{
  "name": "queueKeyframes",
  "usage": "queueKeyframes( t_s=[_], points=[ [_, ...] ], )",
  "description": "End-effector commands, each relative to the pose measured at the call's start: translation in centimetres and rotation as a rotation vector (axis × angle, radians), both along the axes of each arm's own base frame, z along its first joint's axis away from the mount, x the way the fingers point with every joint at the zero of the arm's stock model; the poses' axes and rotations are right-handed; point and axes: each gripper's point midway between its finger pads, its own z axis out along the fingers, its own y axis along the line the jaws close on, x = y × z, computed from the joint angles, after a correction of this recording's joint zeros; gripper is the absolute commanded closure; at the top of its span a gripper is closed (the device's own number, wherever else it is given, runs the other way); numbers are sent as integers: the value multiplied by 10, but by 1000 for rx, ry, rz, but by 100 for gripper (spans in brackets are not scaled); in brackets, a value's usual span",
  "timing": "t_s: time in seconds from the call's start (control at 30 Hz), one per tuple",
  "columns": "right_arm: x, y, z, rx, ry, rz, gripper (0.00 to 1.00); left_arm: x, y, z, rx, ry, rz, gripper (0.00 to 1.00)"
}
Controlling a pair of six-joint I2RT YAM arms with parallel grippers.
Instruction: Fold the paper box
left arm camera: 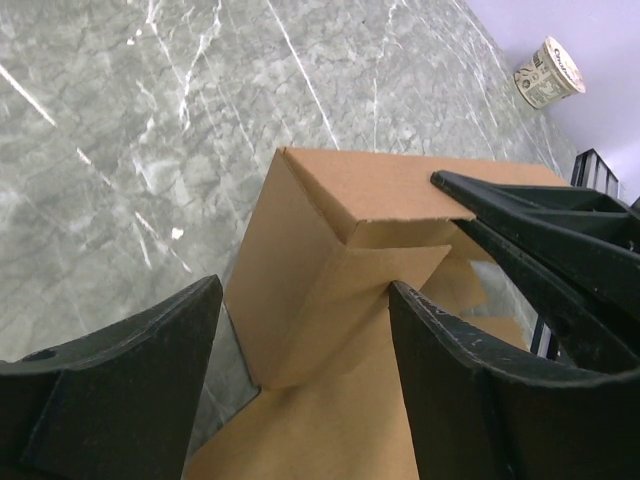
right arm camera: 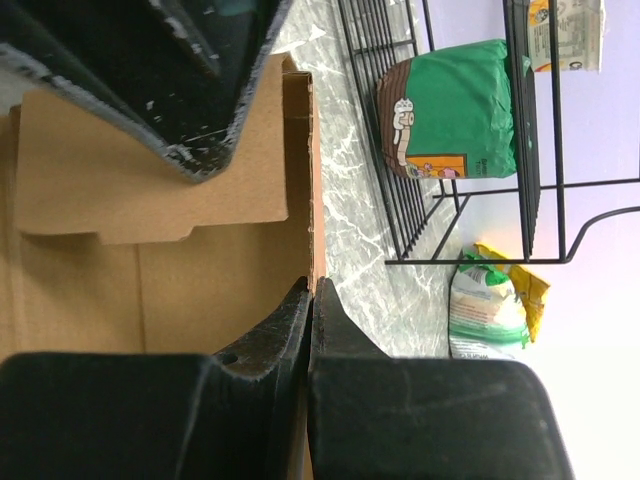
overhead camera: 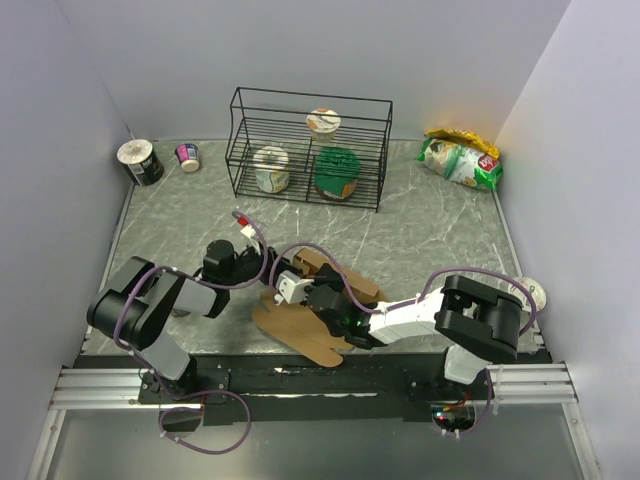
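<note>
Paper box [left arm camera: 330, 260] sits within open left end effector [left arm camera: 305, 300]

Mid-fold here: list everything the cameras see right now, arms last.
paper box: one, brown, partly folded, near edge between the arms
wire rack: one, black, far centre
rack items: three; cream cup on the upper shelf, white cup and green bag below
loose cups: two, far left; black-and-white upright, pink upright
snack bags: two, green and yellow, far right corner
round white item: one, beside the right arm, unclear what it is
table: grey marble
left gripper: open, straddling the box's raised end
right gripper: shut, pinching a box wall
</note>
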Motion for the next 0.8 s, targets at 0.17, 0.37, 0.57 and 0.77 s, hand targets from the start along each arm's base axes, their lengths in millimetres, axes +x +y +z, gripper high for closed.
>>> queueKeyframes(
  t_s=[0.17,0.37,0.57,0.77],
  points=[
    [-12,13,-14,34,81,64,100,17,-8,20,1,-138,11,34],
    [-13,15,-13,33,82,71,100,17,-14,20,28,-167,9,47],
    [-14,14,-9,51,83,73,100,13,-16,20,74,-207,37,57],
    [-15,12,-7,78,88,66,100,11,-19,20,109,-240,75,66]
  ],
)
